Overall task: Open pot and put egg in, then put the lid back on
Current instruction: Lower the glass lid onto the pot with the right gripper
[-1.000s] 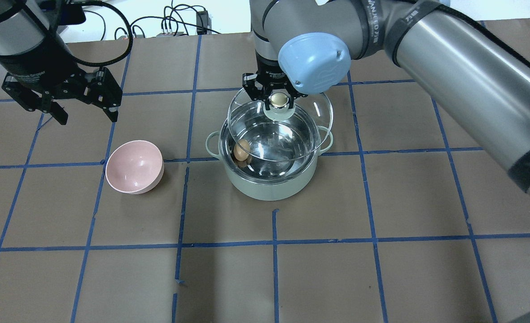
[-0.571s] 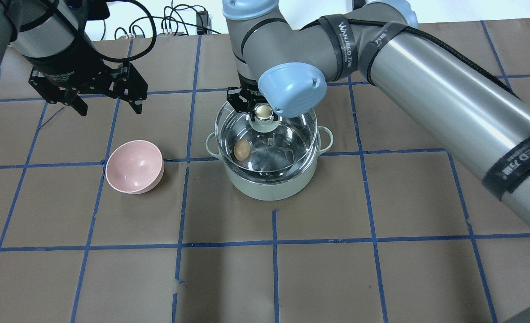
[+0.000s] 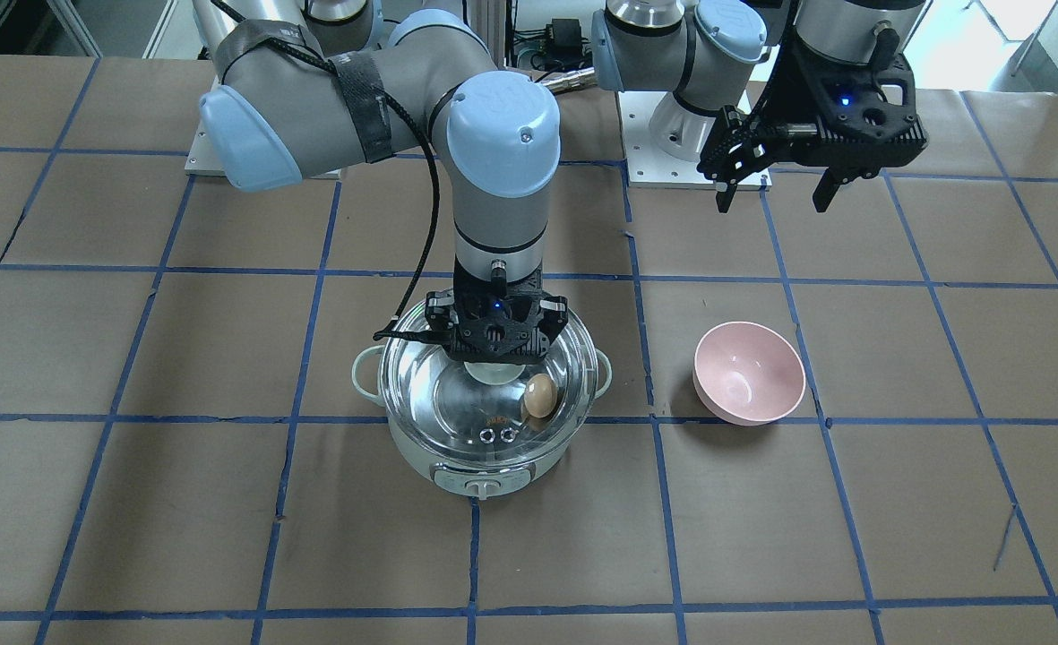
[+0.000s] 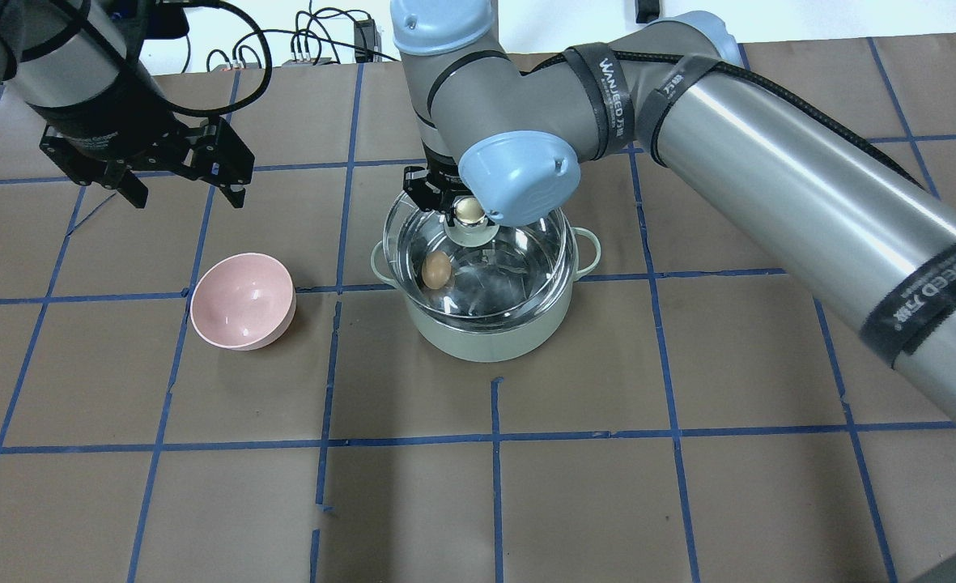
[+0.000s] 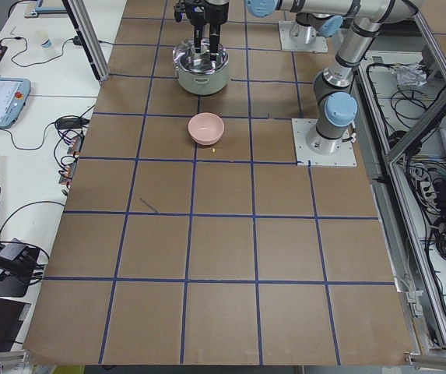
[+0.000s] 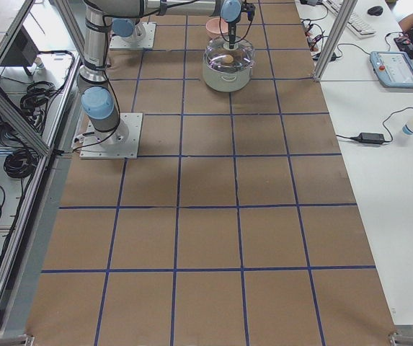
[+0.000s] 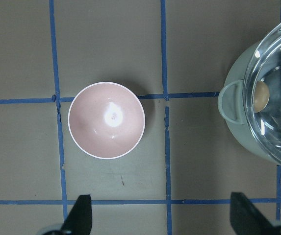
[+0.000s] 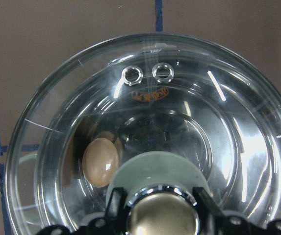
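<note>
The pale mint-green pot (image 4: 486, 336) stands mid-table, its dial facing the front camera (image 3: 482, 485). The brown egg (image 4: 435, 270) lies inside it, seen through the glass in the front view (image 3: 540, 394) and the right wrist view (image 8: 100, 161). The clear glass lid (image 4: 518, 271) covers the pot's mouth; I cannot tell whether it rests fully on the rim. My right gripper (image 4: 469, 209) is shut on the lid's tan knob (image 8: 162, 218). My left gripper (image 4: 178, 174) is open and empty, high above the table behind the bowl.
A pink bowl (image 4: 243, 301) sits empty to the left of the pot, also in the left wrist view (image 7: 106, 120). The right arm's long link (image 4: 809, 202) crosses over the table's right half. Cables (image 4: 316, 40) lie beyond the far edge.
My right gripper carried the lid left and down, from above the pot, a little to the right and back, to level over its mouth. My left gripper shifted right and slightly back.
</note>
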{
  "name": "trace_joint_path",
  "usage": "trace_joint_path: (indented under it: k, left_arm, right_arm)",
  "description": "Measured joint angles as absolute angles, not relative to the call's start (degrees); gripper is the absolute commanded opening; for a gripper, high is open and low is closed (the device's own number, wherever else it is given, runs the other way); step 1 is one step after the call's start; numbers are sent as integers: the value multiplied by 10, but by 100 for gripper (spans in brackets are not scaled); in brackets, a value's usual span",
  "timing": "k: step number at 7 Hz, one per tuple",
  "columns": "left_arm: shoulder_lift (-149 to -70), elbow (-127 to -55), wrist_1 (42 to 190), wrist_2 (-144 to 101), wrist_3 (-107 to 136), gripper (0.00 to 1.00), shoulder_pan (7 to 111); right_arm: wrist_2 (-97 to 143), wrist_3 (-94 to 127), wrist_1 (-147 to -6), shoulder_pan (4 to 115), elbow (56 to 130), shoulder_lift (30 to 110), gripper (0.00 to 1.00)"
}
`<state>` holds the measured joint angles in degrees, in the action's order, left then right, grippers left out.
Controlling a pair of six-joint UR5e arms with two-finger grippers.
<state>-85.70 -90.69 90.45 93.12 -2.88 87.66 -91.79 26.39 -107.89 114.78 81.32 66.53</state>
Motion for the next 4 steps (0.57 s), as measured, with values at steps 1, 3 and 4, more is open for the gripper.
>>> trace_joint_path:
  k: [1, 3, 4]
  left_arm:
    - [-855, -908, 909, 930, -30, 100, 872]
    - [-853, -911, 914, 929, -30, 100, 868]
    - [-852, -911, 915, 928, -30, 100, 868]
  right_arm:
    - [-918, 262, -1083, 1148, 820, 667, 2]
    - [-919, 257, -1095, 1148, 832, 669, 2]
    - [-919, 253, -1098, 1148, 837, 672, 2]
